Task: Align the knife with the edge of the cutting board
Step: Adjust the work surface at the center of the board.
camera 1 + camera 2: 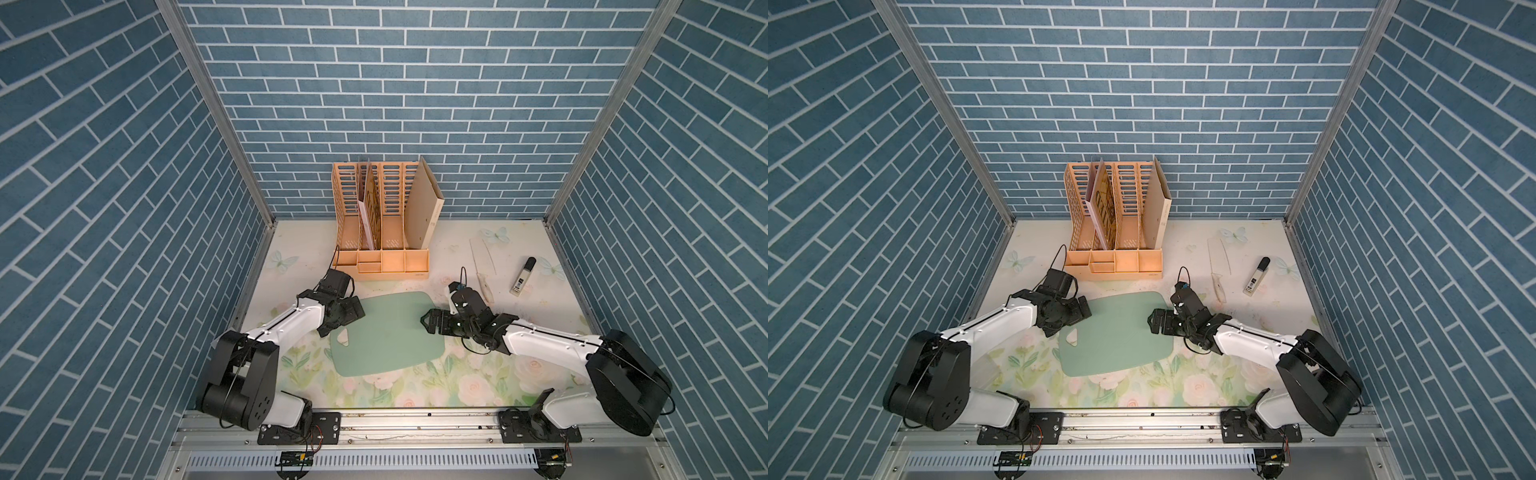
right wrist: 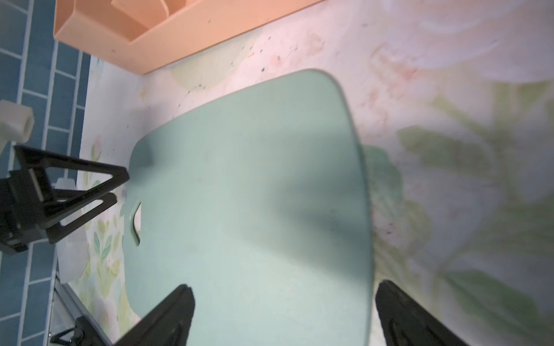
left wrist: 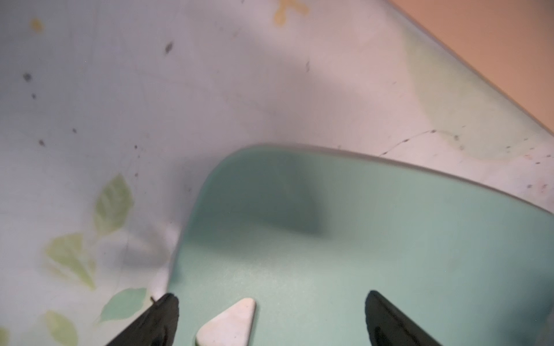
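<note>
Biggest worry for me is that the knife (image 1: 484,286) is nowhere near the action. It lies flat on the bench (image 1: 478,386) at about 1 o'clock from the cutting board (image 1: 386,332), well apart from it, and its pale blade nearly vanishes into the floral print. Both hands are over the board instead: the left hand (image 1: 330,328) at its 9 o'clock edge by the triangular hole (image 3: 230,323), the right hand (image 1: 430,324) at its 3 o'clock edge, each with fingers spread and gripping nothing. So I'd guess the pick hasn't started. Risks from here: a thin flat knife gives the fingers little to bite on, so they could scrape the bench or skid it away. From above, the right arm's wrist looks close to the knife handle, so a sloppy swing could knock it, or the white tube (image 1: 523,276) lying at 2 o'clock. And any bump on the board moves the very edge you're lining up to. View-wise, only the top views show the knife and tube at all. The right wrist view gives nearly the whole board plus the left hand side-on. Only the left wrist view shows the hole right between its fingertips (image 3: 169,308).
</note>
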`<state>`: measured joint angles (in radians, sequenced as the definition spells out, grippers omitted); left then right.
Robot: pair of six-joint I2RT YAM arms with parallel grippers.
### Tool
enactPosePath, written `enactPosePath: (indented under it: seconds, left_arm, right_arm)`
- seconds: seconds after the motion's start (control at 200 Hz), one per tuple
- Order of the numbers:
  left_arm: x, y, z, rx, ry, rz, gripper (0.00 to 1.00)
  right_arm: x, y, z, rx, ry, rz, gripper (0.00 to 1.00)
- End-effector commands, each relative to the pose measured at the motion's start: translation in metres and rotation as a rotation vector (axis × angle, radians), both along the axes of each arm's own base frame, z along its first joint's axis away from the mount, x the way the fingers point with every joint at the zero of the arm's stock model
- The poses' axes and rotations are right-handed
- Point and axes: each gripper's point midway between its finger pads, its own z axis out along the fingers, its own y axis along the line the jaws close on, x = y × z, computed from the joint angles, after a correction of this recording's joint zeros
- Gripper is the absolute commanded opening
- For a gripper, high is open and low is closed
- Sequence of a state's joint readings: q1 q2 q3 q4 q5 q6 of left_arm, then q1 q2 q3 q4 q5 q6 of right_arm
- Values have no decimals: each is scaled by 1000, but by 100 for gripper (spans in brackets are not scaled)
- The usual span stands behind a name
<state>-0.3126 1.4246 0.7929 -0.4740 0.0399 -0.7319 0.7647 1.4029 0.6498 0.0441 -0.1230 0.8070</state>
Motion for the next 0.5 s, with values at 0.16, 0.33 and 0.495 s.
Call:
enactPosePath:
  seconds: [0.16, 0.33, 0.495]
  left_arm:
    - [-39, 23, -15, 76, 53, -13, 100]
    - [-62, 20, -24, 8, 59, 18, 100]
    - [-69, 13, -39, -35, 93, 9, 99]
  right_arm:
    - [12, 0, -13, -34, 31, -2, 98]
    - [-2, 5, -33, 7, 99, 19, 97]
    - [-22, 9, -45, 44, 149, 30, 97]
